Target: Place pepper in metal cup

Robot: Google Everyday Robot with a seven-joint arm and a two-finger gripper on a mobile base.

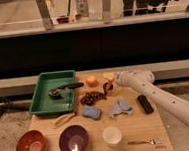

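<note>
My white arm reaches in from the right. Its gripper (108, 87) is low over the back middle of the wooden table (158, 126), just right of the dark red grape cluster (91, 97). A small slim red-orange piece, the pepper (105, 93), shows at the gripper's tip. A small dark shape right at the tip looks like the metal cup (111, 86), mostly hidden by the gripper. The pepper is not held, but I cannot tell whether it lies in the cup.
A green tray (40, 98) with a dark utensil is at the back left, with a round orange fruit (91, 81) beside it. A blue sponge (91, 112), a grey cloth (120, 108) and a black object (145, 104) are mid-table. A red bowl (31, 144), purple bowl (73, 140), white cup (112, 136) and spoon (144, 142) are along the front.
</note>
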